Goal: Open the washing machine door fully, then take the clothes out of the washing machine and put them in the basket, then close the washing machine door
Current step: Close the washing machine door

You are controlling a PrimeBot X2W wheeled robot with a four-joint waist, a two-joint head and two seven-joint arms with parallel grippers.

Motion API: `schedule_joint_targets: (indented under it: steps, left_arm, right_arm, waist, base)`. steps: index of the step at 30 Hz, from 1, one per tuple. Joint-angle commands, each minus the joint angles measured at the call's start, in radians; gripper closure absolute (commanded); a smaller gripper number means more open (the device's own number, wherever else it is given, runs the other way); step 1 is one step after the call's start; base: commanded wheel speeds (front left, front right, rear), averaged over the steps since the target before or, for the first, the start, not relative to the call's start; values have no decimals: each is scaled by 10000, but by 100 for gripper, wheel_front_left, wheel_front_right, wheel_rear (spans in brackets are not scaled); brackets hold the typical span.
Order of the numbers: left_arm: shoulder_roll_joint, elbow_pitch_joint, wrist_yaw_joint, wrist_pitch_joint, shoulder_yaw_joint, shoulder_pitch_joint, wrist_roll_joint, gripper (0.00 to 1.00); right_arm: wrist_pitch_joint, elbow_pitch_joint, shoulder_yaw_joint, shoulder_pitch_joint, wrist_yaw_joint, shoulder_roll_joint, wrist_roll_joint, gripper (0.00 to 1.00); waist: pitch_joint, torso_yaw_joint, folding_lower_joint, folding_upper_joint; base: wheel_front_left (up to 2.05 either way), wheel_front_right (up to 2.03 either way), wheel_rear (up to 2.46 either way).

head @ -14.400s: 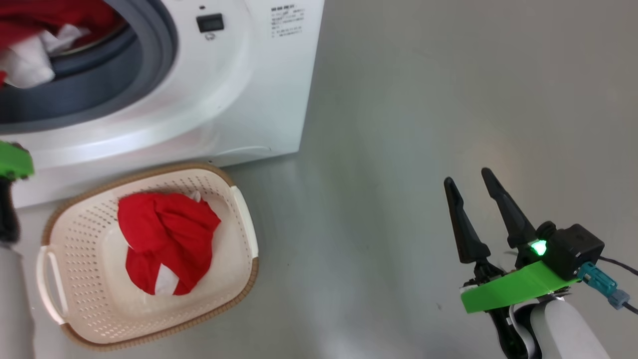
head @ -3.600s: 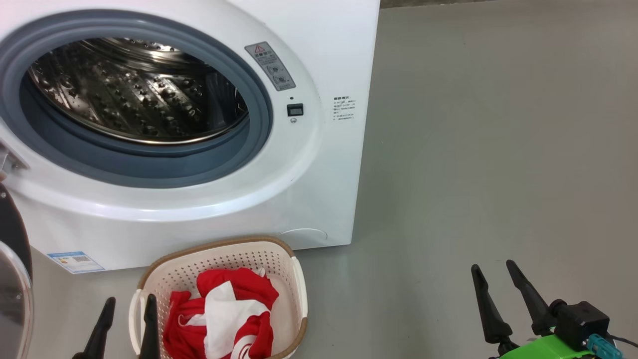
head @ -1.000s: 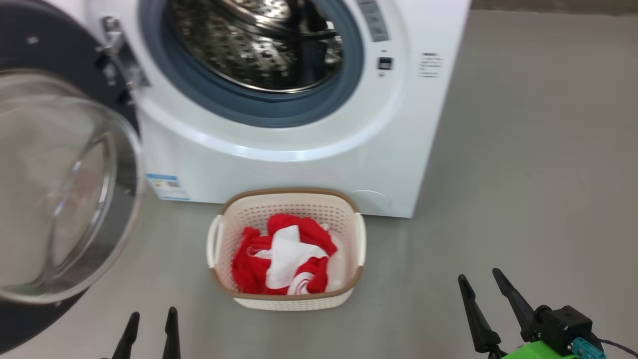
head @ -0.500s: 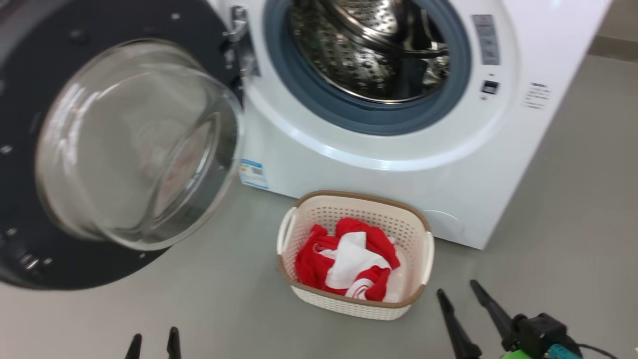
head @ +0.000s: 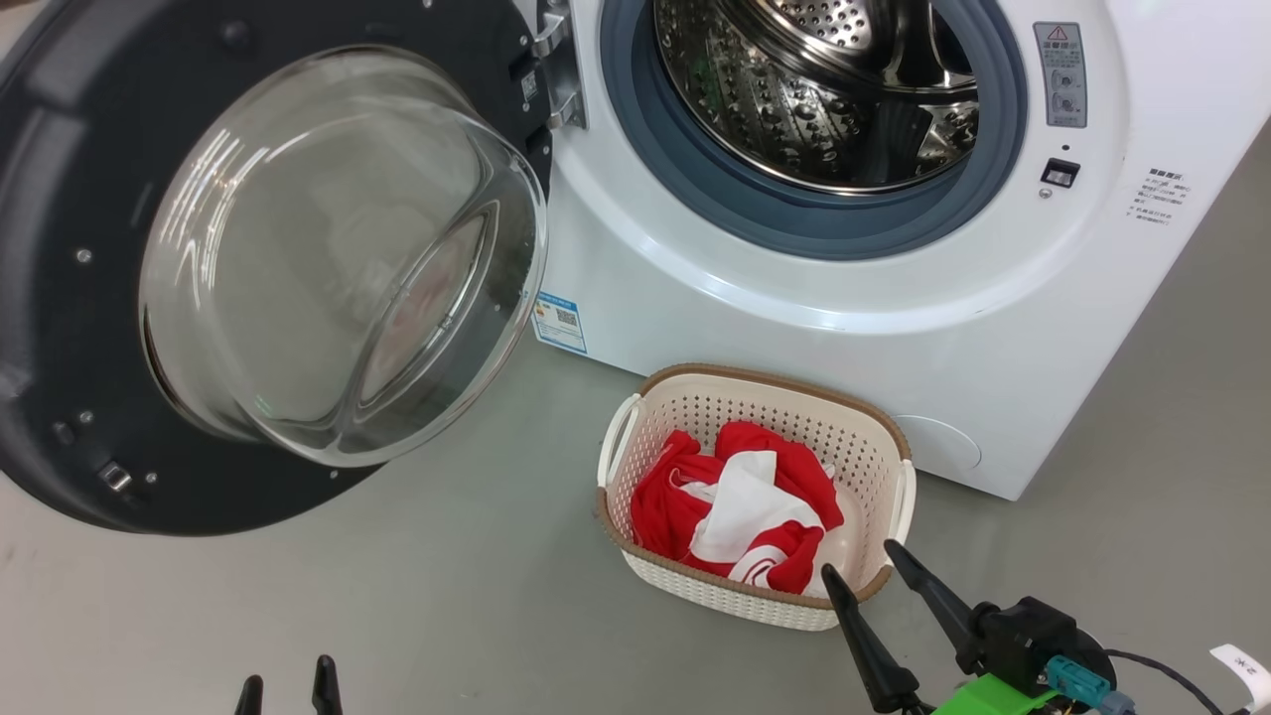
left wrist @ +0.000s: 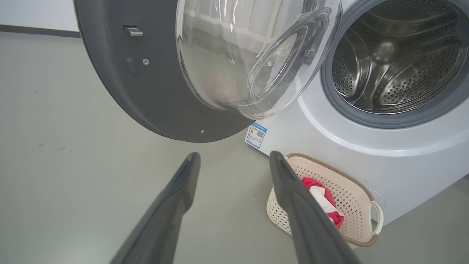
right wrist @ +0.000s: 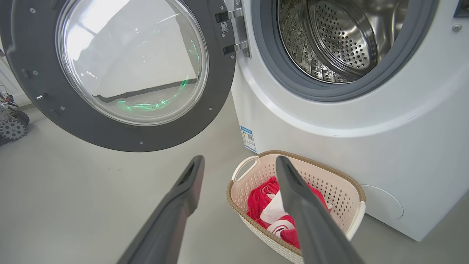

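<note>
Head view: left pincer (head: pixel 286 687) and right pincer (head: pixel 862 562) both spread, holding nothing. The washing machine door (head: pixel 288 248) stands wide open ahead of the left pincer. The clothes (head: pixel 735 501) lie in the basket (head: pixel 775 382) just beyond the right pincer's tips. The drum (head: pixel 824 99) looks empty.

Judgement: the door is rigid, hinged and fairly heavy, and its glass bowl (head: pixel 397 318) is slick. Best contact is the black rim (head: pixel 40 318) at its free edge, opposite the hinge (head: pixel 556 70), by pushing.

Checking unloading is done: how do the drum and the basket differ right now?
The drum shows bare steel, no fabric visible; the basket holds the red-and-white clothes. The drum faces sideways in the washing machine; the basket opens upward on the floor. Both are perforated.
</note>
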Motion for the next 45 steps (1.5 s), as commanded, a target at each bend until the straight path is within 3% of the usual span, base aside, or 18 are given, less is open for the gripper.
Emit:
schedule_joint_targets:
  steps: [1,3,4,5,7,11,16,20,26,30,36,41,45]
  left_arm:
    - [72,-287,65,-51,339,-130,-92,0]
    - [72,-313,40,-51,337,-180,-146,0]
    - [72,-352,20,-51,341,-214,-166,7]
    - [72,-412,-15,-51,355,-249,-185,45]
    - [72,-637,-135,-51,487,-377,-164,100]
    - [72,-1472,-524,-51,1110,-868,107,100]
    - [76,-3011,-1131,-51,2664,-2191,785,100]
    - [494,-3724,-1391,-51,3466,-3361,1186,100]
    - [2402,-3446,-1485,-51,4061,-5933,652,100]
    - [3512,-2101,-1488,-51,4323,-7429,-350,100]
    - [4780,1917,-1490,23,4460,-9022,-2550,100]
    - [5569,5229,-1490,1865,4095,-9933,-4093,100]
    - [5879,6809,-1491,3358,3568,-10355,-4813,100]
  right_arm:
    - [-65,-192,263,-399,65,-121,63,0]
    - [-65,-172,289,-426,65,-140,81,0]
    - [-65,-161,290,-431,65,-144,89,0]
    - [-65,-152,268,-427,65,-138,94,0]
    - [-65,-159,187,-389,65,-109,93,0]
    - [-65,-218,-44,-240,65,-23,72,0]
    - [-65,-333,-332,-14,65,100,13,0]
    - [-65,-392,-483,97,65,154,-36,0]
    - [-65,-530,-853,200,65,227,-174,0]
    - [-65,-623,-1067,242,65,281,-263,0]
    - [-65,-720,-1213,179,65,357,-368,0]
    - [-65,-692,-1265,139,65,388,-400,0]
    - [-65,-678,-1273,162,65,405,-398,0]
  waist:
    - [34,11,0,0]
    - [45,6,0,0]
    - [43,2,0,0]
    - [35,-5,0,0]
    - [13,-23,0,0]
    - [-24,-60,0,0]
    - [-20,-95,0,0]
    - [24,-104,0,0]
    - [221,-94,0,0]
    - [345,-77,0,0]
    - [598,-214,0,0]
    - [702,-290,0,0]
    - [704,-319,0,0]
  base:
    - [0,0,0]
    - [0,0,0]
    - [0,0,0]
    - [0,0,0]
    - [0,0,0]
    - [0,0,0]
    - [0,0,0]
    - [0,0,0]
    - [0,0,0]
    - [0,0,0]
    - [0,0,0]
    - [0,0,0]
    - [0,0,0]
